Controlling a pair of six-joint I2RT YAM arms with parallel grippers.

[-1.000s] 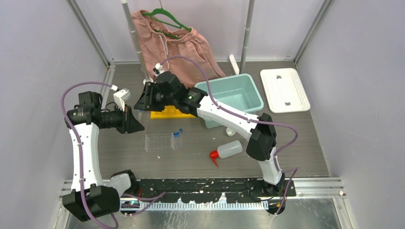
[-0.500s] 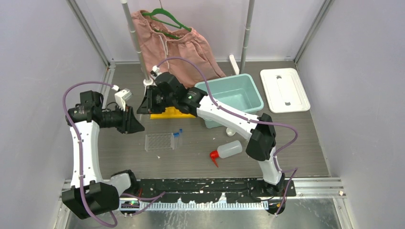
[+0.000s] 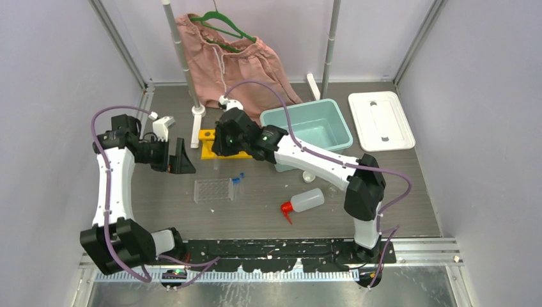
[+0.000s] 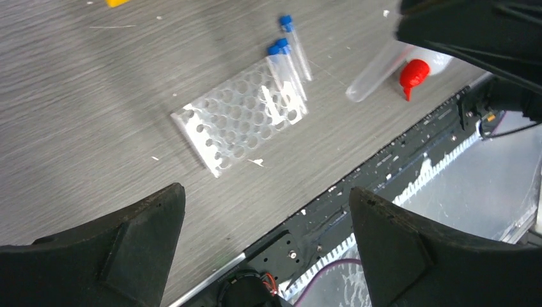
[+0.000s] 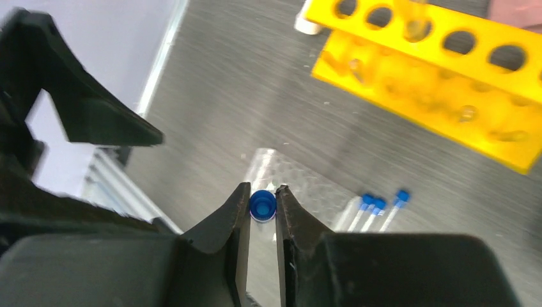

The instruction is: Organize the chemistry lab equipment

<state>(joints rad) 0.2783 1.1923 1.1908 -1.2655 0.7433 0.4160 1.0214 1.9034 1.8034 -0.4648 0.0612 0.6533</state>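
Currently my right hand [image 5: 261,193] pinches a blue-capped vial [image 5: 262,206] at its cap, near the yellow rack [image 5: 434,109]. My left hand [image 4: 265,195] gapes, empty.

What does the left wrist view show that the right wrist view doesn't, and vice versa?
Only left wrist: the squeeze bottle's red nozzle, the black base rail at the table's near edge, and the left pincer wide open, empty. Only right wrist: most of the yellow rack, and the right pincer shut on a blue-capped vial. Both: the clear rack on the table, three loose vials beside it. A clear tube at the left wrist view's upper right may be that held vial.
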